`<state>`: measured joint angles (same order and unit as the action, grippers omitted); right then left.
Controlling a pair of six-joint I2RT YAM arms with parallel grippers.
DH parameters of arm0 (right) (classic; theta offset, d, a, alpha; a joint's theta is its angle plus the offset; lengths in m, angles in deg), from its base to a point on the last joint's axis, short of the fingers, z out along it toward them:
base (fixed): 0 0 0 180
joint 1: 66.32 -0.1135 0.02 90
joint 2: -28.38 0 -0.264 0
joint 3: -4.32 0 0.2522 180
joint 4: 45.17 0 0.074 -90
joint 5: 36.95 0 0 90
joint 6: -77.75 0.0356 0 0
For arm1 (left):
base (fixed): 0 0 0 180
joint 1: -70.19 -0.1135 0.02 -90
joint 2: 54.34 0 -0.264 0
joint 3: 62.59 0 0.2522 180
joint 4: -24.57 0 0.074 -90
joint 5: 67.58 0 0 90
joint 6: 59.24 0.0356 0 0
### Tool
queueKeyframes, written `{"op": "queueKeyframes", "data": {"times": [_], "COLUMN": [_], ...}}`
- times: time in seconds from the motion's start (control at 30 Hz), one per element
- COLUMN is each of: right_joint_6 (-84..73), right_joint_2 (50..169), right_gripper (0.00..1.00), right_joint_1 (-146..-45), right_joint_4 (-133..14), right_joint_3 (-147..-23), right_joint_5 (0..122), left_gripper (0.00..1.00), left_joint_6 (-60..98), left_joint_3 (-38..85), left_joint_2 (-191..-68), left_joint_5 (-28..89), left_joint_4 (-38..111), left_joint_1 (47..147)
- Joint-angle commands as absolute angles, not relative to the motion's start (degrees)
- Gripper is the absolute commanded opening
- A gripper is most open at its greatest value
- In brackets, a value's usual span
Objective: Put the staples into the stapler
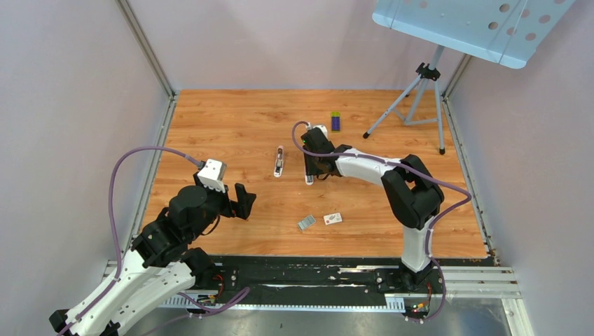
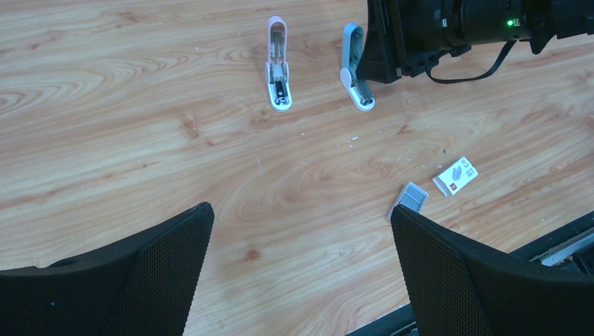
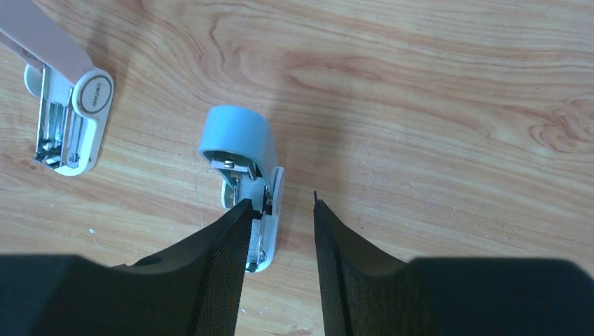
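Observation:
The staples (image 1: 306, 222) are a small grey ridged block lying on the wooden table, also in the left wrist view (image 2: 413, 198). A light-blue stapler (image 3: 245, 175) lies mid-table with its top swung open. My right gripper (image 3: 280, 203) is partly open and hangs just over the stapler's rear; the left finger (image 3: 228, 259) covers part of its base, and bare wood shows between the fingers. In the top view this gripper (image 1: 310, 166) is over the blue stapler (image 1: 309, 176). My left gripper (image 2: 301, 231) is open and empty above bare wood, left of the staples; it also shows in the top view (image 1: 245, 201).
A second, pinkish-white stapler (image 1: 279, 162) lies open just left of the blue one. A small white card (image 1: 333, 218) lies right of the staples. A purple-and-green box (image 1: 335, 121) stands at the back. A tripod (image 1: 420, 98) stands at the back right.

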<state>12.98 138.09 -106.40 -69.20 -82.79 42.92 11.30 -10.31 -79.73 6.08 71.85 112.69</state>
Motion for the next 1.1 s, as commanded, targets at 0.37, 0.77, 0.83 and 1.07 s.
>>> {"op": "queueKeyframes", "data": {"times": [0.37,0.77,0.83,1.07], "right_joint_6": [10.5,5.1,5.5,5.5], "right_joint_2": [132.2,133.4,134.1,138.6], "right_gripper": [0.41,0.47,0.45,0.41], "right_joint_1": [-105.3,-96.7,-95.1,-91.0], "right_joint_4": [-71.6,-69.2,-69.0,-69.8], "right_joint_3": [-82.2,-86.1,-86.8,-91.3], "right_joint_5": [45.5,70.3,73.4,84.0], "left_gripper": [1.00,0.85,0.81,0.76], "left_joint_6": [11.8,7.7,5.2,2.5], "left_joint_3": [-11.0,-12.3,-14.0,-13.5], "left_joint_2": [-80.4,-93.3,-96.7,-109.0], "left_joint_5": [5.1,10.7,11.7,5.4], "left_joint_4": [71.4,58.6,53.2,39.6], "left_joint_1": [112.3,112.4,112.4,116.1]}}
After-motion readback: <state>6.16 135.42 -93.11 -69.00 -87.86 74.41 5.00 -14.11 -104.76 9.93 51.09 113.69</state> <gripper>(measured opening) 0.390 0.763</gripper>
